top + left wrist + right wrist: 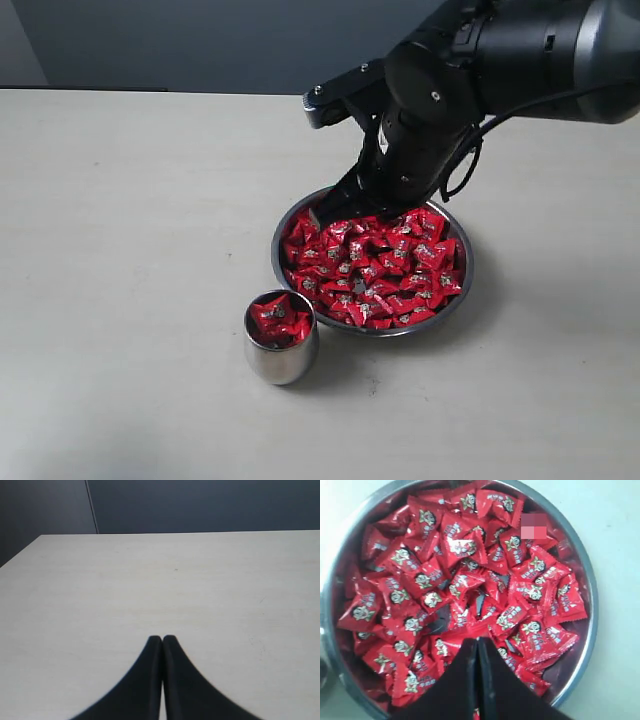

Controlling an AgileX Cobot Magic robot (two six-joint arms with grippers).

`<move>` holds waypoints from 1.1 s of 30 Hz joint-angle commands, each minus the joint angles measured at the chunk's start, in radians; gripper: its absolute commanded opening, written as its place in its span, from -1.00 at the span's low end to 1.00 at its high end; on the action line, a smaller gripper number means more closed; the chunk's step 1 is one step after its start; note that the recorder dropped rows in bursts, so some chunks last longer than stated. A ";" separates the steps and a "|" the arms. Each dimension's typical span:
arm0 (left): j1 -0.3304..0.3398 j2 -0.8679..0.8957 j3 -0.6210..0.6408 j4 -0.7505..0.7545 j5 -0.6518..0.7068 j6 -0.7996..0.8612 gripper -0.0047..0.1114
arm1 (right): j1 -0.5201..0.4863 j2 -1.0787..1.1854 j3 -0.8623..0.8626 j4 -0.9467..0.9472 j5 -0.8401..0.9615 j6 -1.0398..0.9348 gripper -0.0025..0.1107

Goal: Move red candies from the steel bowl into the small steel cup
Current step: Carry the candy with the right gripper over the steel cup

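On the pale counter (130, 250), toward the middle, sits the steel bowl (468, 270), wide and shallow, heaped nearly full with the red candies (375, 270). Each shiny wrapper carries a small pale printed mark. Right beside it, at the front-left as the exterior view shows it, stands the small steel cup (280, 362), upright, with a few red candies already inside. Whether the cup's rim touches the bowl I cannot tell.

The right gripper (320, 215) reaches down steeply from the right, its tips above the middle of the heap, well inside the bowl's rim. From the wrist view its 2 fingers are clenched tight together, tips meeting low over the wrappers. I cannot make out whether 1 candy is pinched between them.

The left gripper (162, 638) is clenched too, holding nothing, its tips pressed together above bare counter, with only the dark wall beyond.
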 commanded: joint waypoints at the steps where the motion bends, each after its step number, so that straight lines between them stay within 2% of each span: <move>1: -0.005 -0.005 0.005 -0.006 -0.010 -0.001 -0.91 | -0.003 -0.035 -0.001 0.174 -0.016 -0.121 -0.97; 6: -0.005 -0.005 0.005 -0.006 -0.010 -0.001 -0.91 | 0.016 -0.044 -0.001 0.330 -0.020 -0.229 -0.97; 16: -0.005 -0.005 0.005 -0.006 -0.010 -0.001 -0.91 | 0.147 -0.039 -0.001 0.311 -0.046 -0.243 -0.97; 30: -0.005 -0.005 0.005 -0.006 -0.010 -0.001 -0.91 | 0.149 -0.001 -0.001 0.383 -0.024 -0.272 -0.97; 33: -0.005 -0.005 0.005 -0.006 -0.010 -0.001 -0.91 | 0.176 0.004 -0.001 0.377 -0.024 -0.273 -0.97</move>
